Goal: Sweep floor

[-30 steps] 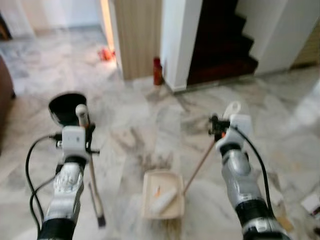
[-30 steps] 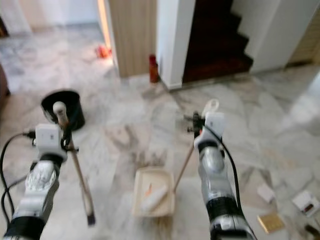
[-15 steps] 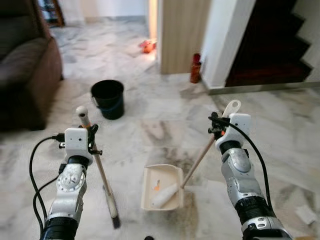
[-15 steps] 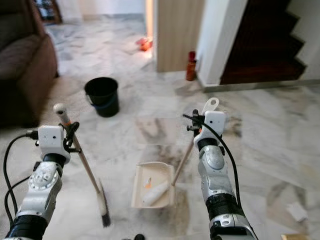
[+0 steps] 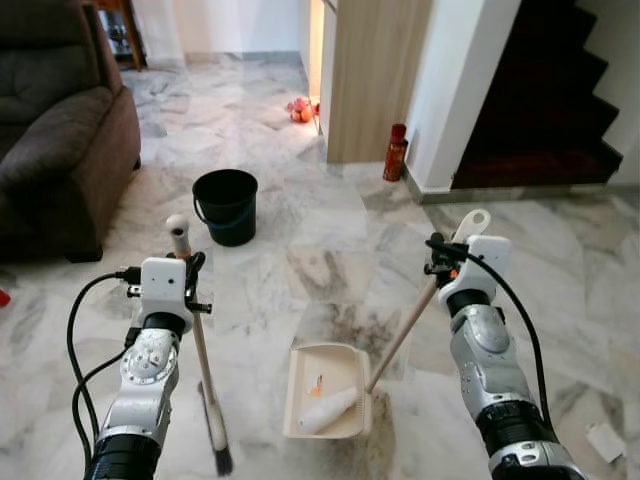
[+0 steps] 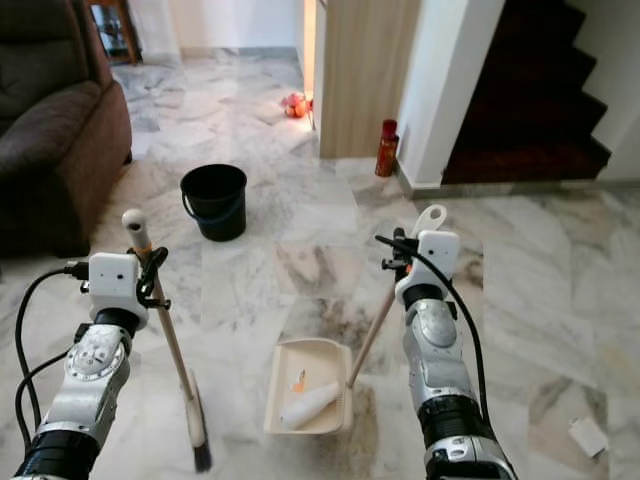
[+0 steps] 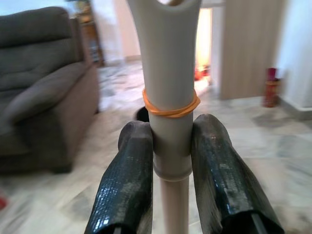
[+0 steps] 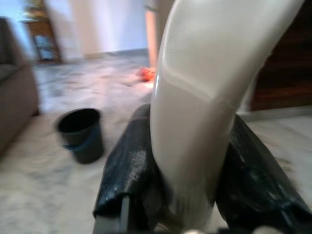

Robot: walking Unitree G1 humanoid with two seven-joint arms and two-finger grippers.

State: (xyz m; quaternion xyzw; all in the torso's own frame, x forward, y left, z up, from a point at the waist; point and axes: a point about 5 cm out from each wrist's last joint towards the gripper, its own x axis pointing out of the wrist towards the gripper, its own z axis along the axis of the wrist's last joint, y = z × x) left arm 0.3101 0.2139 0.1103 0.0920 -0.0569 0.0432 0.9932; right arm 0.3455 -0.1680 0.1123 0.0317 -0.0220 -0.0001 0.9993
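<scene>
A marble floor with a black bucket far left, beside a brown sofa. The left gripper has its jaws clamped on the handle of a broom, whose bristles rest on the floor near left. The right gripper has its jaws clamped on the long handle of a cream dustpan, which sits on the floor between the arms, holding a pale crumpled bottle. A red bottle stands by the far wall.

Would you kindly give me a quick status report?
Left tool shut on broom. Right tool shut on dustpan handle. Litter in pan. Bucket ahead.
</scene>
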